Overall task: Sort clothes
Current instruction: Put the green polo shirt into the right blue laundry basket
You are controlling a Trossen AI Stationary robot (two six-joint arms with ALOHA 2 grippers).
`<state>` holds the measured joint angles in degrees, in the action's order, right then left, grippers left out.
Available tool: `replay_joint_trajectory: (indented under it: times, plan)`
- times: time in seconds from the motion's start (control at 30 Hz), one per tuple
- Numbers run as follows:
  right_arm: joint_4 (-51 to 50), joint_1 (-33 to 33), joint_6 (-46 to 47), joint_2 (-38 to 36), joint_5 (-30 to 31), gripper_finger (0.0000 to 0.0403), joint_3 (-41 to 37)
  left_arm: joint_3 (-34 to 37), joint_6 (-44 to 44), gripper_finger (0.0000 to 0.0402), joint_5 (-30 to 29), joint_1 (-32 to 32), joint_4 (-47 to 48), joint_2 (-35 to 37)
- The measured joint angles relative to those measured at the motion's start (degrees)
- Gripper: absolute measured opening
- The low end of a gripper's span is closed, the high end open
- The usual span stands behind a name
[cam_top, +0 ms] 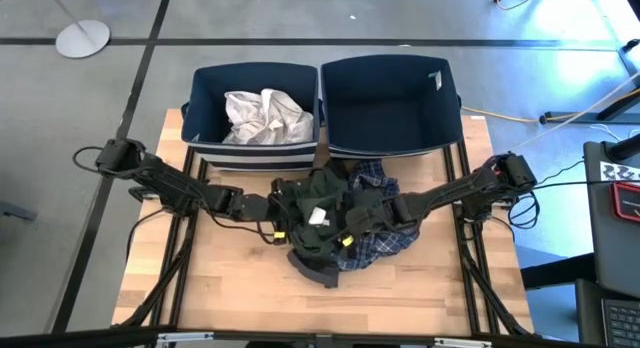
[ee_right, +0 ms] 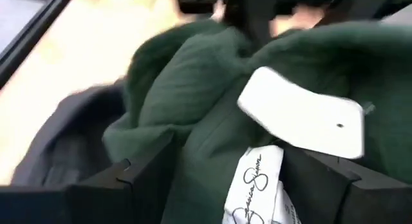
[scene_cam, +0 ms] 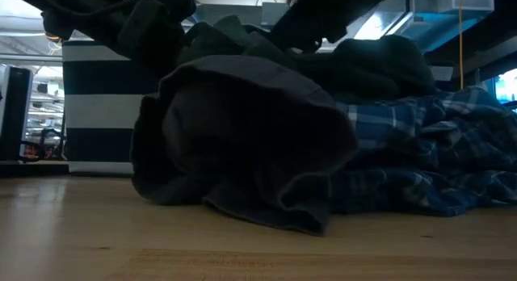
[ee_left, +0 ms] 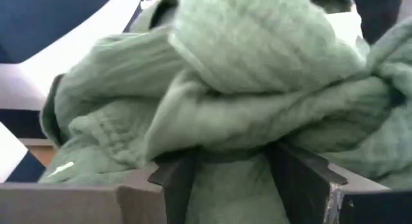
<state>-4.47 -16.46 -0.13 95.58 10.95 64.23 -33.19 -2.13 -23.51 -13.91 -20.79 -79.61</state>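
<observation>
A dark green garment (cam_top: 320, 200) with a white label (cam_top: 318, 216) lies on top of a pile at the table's middle. It rests on a blue-white plaid shirt (cam_top: 385, 243) and a dark grey garment (cam_top: 315, 266). In the low view the grey garment (scene_cam: 242, 144) is in front, the plaid shirt (scene_cam: 436, 152) is on the right and the green garment (scene_cam: 380, 63) is above. A white garment (cam_top: 262, 116) lies in the left navy bin (cam_top: 205, 83). My left gripper (cam_top: 275, 206) is at the pile's left side and my right gripper (cam_top: 372, 216) at its right; both are shut on the green garment. My left gripper pinches a thick bunched fold of the green garment (ee_left: 225, 156) between its two fingers (ee_left: 174, 179), several layers, coming from the table's left. The cloth bulges up past the fingers. The rest lies on the pile. My right gripper pinches a bunched fold of the green garment (ee_right: 206, 166) between its two fingers (ee_right: 138, 176), coming from the table's right. The white label (ee_right: 302, 118) and a printed paper tag (ee_right: 254, 185) sit by the fingers. The rest lies on the pile.
The right navy bin (cam_top: 440, 98) stands beside the left one along the table's far edge, right behind the pile. Bare wood (cam_top: 230, 278) lies in front of the pile and to both sides.
</observation>
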Motion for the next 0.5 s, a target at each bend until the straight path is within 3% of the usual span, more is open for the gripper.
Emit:
replay_joint_trajectory:
  times: [0.23,0.43,0.5]
  plan:
    - [1.09,-0.03,1.83,-2.68,-1.84,0.0264,0.04,0.0,0.0,0.0184,-0.21,0.02,-0.11,-0.02]
    - [4.48,-0.01,1.77,2.13,-2.42,0.0264,0.0,0.0,-0.6,0.0184,-0.2,0.02,-0.75,-0.04]
    - [5.8,-0.03,1.34,3.83,-0.02,0.0264,0.02,0.02,-0.68,0.0184,-0.24,0.02,-0.77,-0.04]
